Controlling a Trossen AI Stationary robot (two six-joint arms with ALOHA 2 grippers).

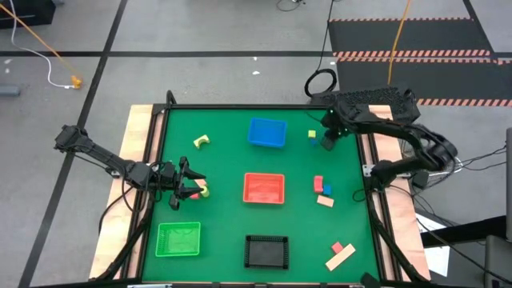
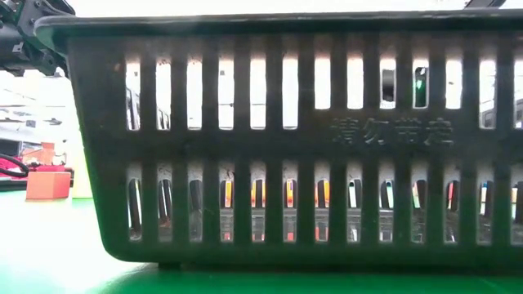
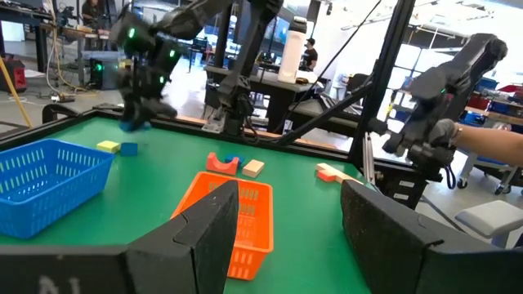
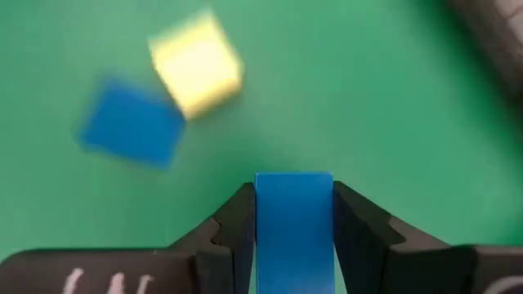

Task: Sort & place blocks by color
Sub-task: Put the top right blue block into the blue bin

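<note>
Blue block (image 4: 292, 224) clamped in right pincer (image 4: 292, 214)

We see raised moulded characters on the black bin's (image 2: 245, 122) slatted wall in the low view, right of centre between its two slot rows; they look Chinese, but we can't read them. No other text legible.

Green table (image 1: 224, 172) — blue, red, green, black bins (image 1: 267, 133), scattered small blocks (image 1: 323, 192).
</note>
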